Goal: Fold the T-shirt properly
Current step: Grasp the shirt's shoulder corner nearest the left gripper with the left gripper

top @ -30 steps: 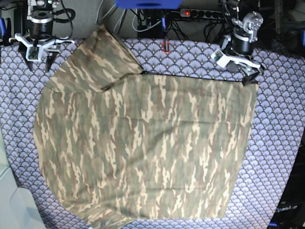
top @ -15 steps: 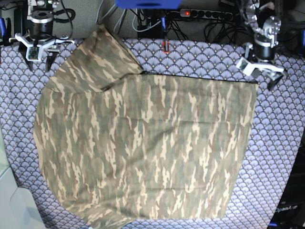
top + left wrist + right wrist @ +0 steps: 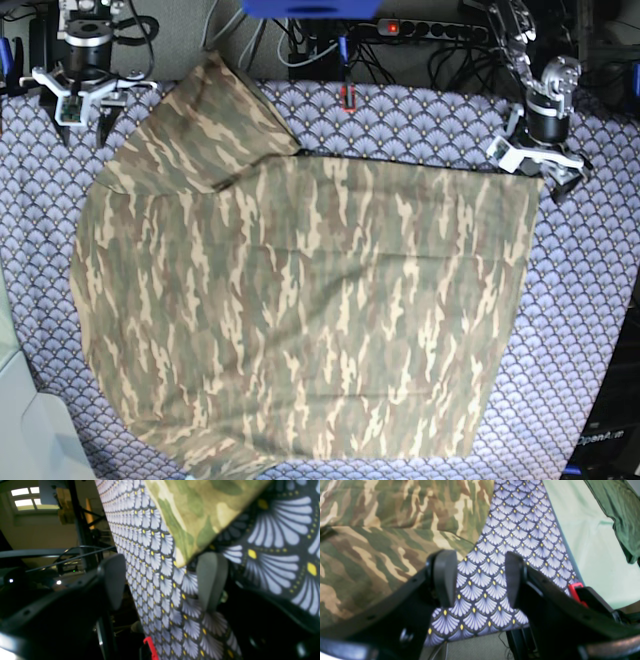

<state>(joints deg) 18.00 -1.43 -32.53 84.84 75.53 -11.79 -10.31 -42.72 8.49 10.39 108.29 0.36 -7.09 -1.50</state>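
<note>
The camouflage T-shirt [image 3: 300,300] lies spread flat on the fan-patterned tablecloth [image 3: 590,300], with one sleeve pointing up at the back left. My left gripper [image 3: 535,168] stands open right at the shirt's back right corner. In the left wrist view that corner [image 3: 200,512] points down between the open left gripper's [image 3: 162,582] fingers, with nothing clamped. My right gripper [image 3: 82,113] hangs open at the back left, off the sleeve. In the right wrist view the right gripper [image 3: 479,577] frames bare tablecloth [image 3: 480,605], and the shirt [image 3: 382,530] lies to its left.
A power strip [image 3: 400,27], cables and a blue object [image 3: 310,8] line the back edge. A small red clip [image 3: 347,97] sits on the back edge of the cloth. A pale green surface [image 3: 582,542] with a dark green cloth [image 3: 617,510] borders the table by the right gripper.
My left gripper swung right and slightly down, ending by the shirt's back right corner. The right gripper and the shirt stayed put.
</note>
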